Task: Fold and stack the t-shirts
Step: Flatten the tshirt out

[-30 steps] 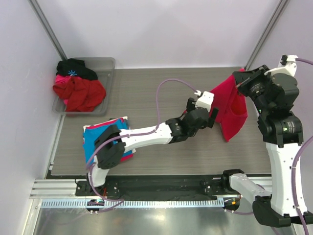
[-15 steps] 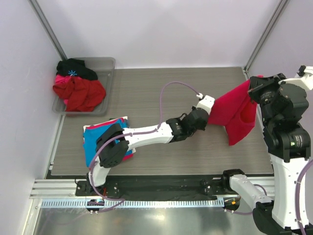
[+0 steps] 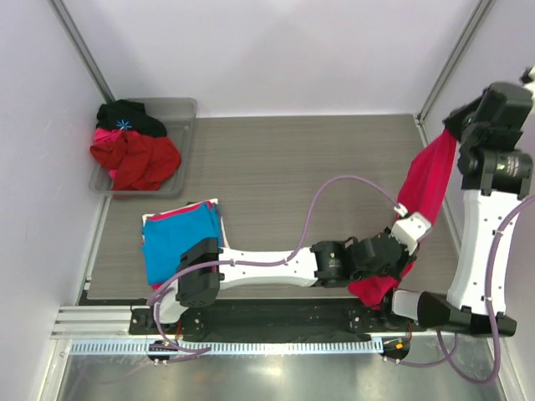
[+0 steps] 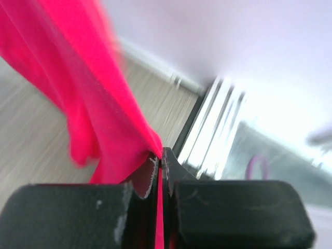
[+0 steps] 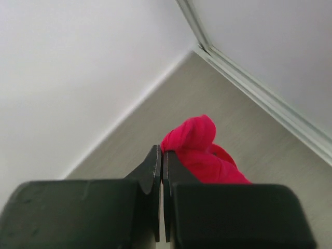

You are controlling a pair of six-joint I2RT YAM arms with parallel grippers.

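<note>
Top external view
- Surface: grey wood-grain table [image 3: 284, 159], with a metal rail [image 3: 251, 344] along its near edge.
- Room: pale walls [image 3: 267, 50] on three sides, metal posts in the back corners.
- Crimson-pink t-shirt [image 3: 430, 180]: off the table at the right edge, strung from high by the right wall down to the near right corner.
- Right gripper [image 3: 456, 127]: raised, at the shirt's upper end.
- Left gripper [image 3: 415, 224]: arm stretched across the near edge, at the lower part of the shirt.
- Blue t-shirt [image 3: 180, 244]: folded flat at near left, lying on a pink-red t-shirt [image 3: 175, 214] whose edge shows behind it.
- Tray [image 3: 185, 109]: far left corner, holding red and black clothes [image 3: 138, 159].

Left wrist view
- Jaws: together, clamped on a crimson-pink fold; the cloth hangs blurred over the table boards, rail to the right.

Right wrist view
- Jaws: together, nipping a bunched crimson-pink end above the table's corner where two walls meet.
</note>
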